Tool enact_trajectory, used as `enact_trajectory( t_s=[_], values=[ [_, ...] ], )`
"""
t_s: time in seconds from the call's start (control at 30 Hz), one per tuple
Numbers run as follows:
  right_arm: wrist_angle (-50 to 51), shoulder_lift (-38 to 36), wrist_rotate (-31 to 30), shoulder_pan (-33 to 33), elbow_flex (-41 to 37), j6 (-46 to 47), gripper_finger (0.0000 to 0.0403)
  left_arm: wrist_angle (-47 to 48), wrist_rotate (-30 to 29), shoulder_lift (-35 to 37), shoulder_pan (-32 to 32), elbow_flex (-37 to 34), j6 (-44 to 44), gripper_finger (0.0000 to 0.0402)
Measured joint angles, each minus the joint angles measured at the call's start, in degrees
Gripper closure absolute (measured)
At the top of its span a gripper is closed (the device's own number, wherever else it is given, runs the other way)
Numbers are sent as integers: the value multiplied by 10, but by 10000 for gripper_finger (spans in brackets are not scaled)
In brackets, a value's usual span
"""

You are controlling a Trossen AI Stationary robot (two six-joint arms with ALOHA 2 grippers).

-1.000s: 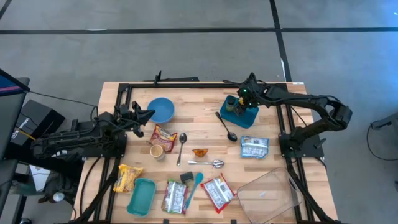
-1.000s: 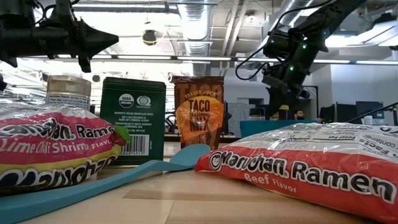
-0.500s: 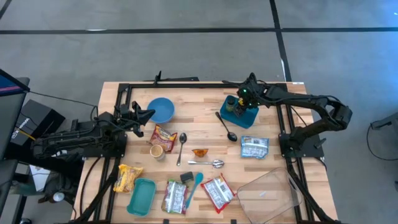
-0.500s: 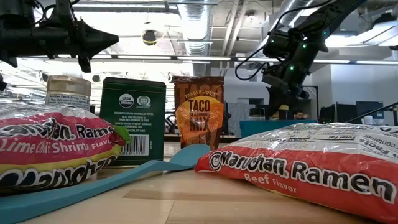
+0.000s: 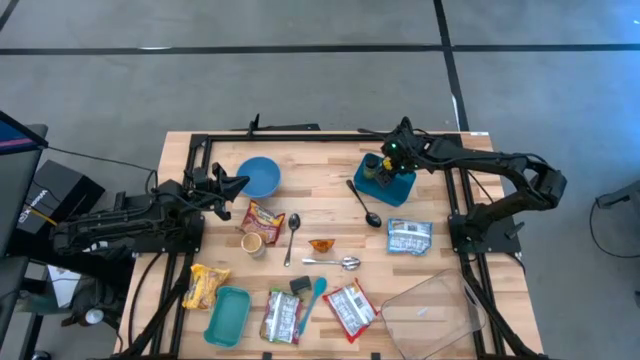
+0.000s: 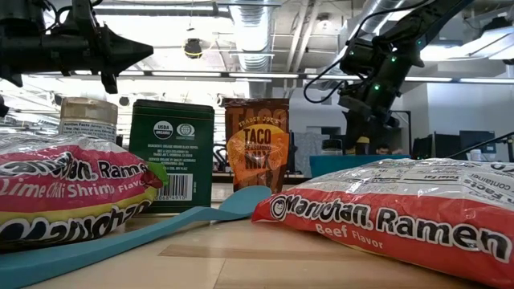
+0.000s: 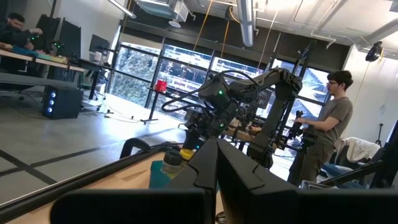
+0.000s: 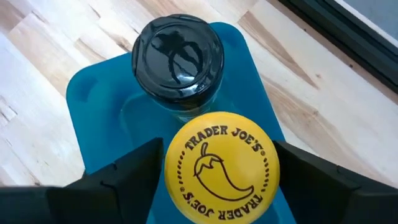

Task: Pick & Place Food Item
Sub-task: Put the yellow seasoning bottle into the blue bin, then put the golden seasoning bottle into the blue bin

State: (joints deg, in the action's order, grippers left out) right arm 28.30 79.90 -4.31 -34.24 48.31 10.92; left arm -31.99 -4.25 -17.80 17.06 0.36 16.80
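While the left gripper (image 5: 238,183) is held closed beside the blue bowl (image 5: 259,176), the right gripper (image 8: 219,171) is positioned with fingers spread on either side of a yellow-lidded Trader Joe's jar (image 8: 221,167), which is stood on a blue tray (image 8: 99,99) beside a black-lidded jar (image 8: 178,52).

- Table (image 8: 37,50): pale wood planks, matt, grained.
- Blue tray (image 8: 93,106) under the right gripper (image 8: 217,180): smooth plastic.
- Black jar lid (image 8: 179,55) beyond the fingers: glossy (it mirrors the arm).
- Yellow lid (image 8: 221,167): printed, satin.
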Motion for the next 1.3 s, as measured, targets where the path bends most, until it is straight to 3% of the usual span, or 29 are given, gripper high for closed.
enact_trajectory(
  t_s=[0.23, 1.3],
  values=[
    [8, -2, 0, 0, 2, -8, 112, 0, 0, 0, 0, 0, 0, 399],
    [301, -1, -1, 13, 139, 22, 122, -11, 0, 0, 0, 0, 0, 399]
  ],
)
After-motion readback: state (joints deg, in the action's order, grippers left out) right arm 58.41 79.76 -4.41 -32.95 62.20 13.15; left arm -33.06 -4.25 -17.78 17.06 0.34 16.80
